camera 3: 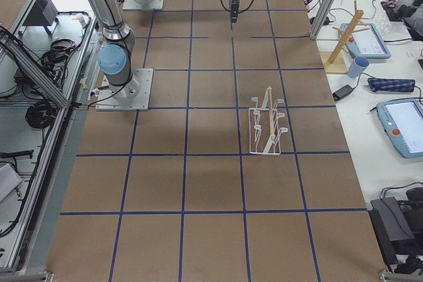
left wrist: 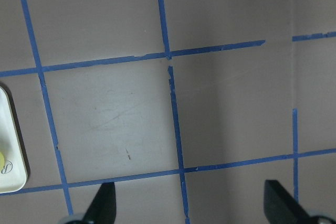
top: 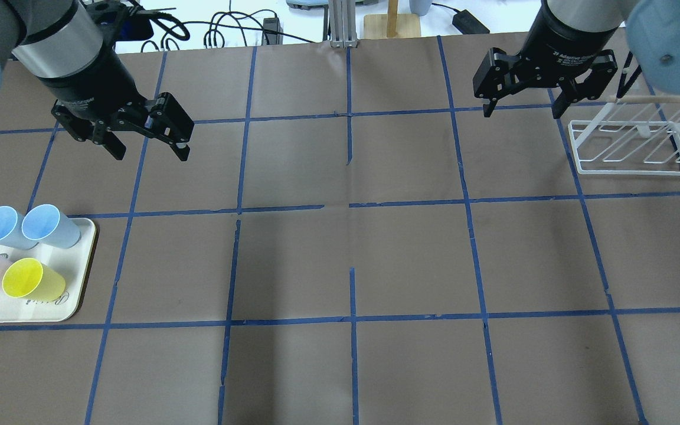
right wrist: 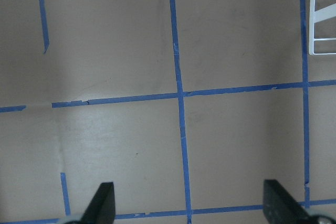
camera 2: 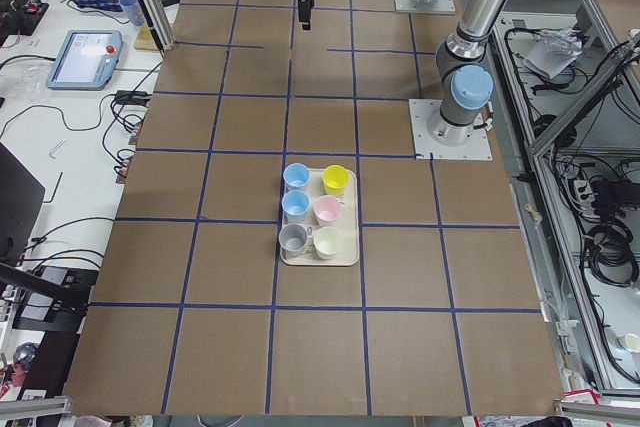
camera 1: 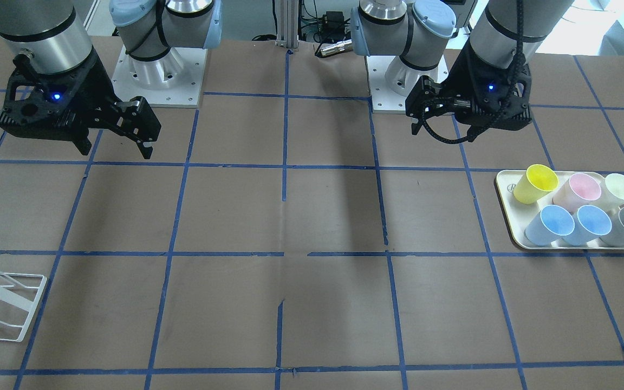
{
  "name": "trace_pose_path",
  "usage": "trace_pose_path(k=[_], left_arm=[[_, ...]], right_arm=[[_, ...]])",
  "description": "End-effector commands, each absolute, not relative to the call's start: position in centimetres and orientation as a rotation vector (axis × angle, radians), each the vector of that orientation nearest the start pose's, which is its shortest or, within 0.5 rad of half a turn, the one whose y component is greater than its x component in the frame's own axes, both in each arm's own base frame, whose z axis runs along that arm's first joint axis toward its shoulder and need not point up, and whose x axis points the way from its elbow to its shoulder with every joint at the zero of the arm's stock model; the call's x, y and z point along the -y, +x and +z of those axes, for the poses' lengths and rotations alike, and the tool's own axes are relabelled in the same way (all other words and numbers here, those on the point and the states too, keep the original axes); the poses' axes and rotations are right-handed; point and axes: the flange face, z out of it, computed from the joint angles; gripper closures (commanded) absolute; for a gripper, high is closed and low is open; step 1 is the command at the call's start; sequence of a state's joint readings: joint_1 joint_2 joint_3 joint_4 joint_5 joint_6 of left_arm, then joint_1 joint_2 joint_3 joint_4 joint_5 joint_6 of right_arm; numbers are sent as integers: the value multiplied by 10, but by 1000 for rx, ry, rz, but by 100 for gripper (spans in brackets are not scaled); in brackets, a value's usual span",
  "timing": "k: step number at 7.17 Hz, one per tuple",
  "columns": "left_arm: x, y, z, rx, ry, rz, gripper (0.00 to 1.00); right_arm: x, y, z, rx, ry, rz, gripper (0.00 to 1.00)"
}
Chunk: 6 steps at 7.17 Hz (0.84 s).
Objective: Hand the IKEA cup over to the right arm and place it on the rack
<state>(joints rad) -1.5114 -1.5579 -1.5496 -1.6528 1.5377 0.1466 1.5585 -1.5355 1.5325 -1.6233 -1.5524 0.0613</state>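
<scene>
Plainly, your left hand (top: pixel 152 154) and right hand (top: pixel 520 112) hang open and empty; the IKEA cup (top: pixel 51 227) sits on its tray (top: pixel 51 310) at eight o'clock, the rack (top: pixel 632 172) at two, so a hand-over looks necessary.

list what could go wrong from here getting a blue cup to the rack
1. The two blue cups stand packed among four others on the tray, so the open left end effector may knock neighbours or grab the wrong one.
2. The rack is light wire with thin prongs; the right end effector could miss a prong or shove the rack when placing.
</scene>
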Motion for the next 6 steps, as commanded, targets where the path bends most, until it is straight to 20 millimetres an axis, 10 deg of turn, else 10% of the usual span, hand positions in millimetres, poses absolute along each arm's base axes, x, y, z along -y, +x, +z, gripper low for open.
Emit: trace_pose_path(k=[1, 3, 6], left_arm=[[493, -75, 499, -3176, 72, 70, 0], [506, -29, 490, -3179, 169, 75, 0], [514, 98, 460, -3184, 395, 87, 0]], right_arm=[[514, 129, 495, -3119, 114, -85, 0], [514, 129, 495, -3119, 114, -85, 0], [514, 129, 494, -3119, 114, -83, 0]])
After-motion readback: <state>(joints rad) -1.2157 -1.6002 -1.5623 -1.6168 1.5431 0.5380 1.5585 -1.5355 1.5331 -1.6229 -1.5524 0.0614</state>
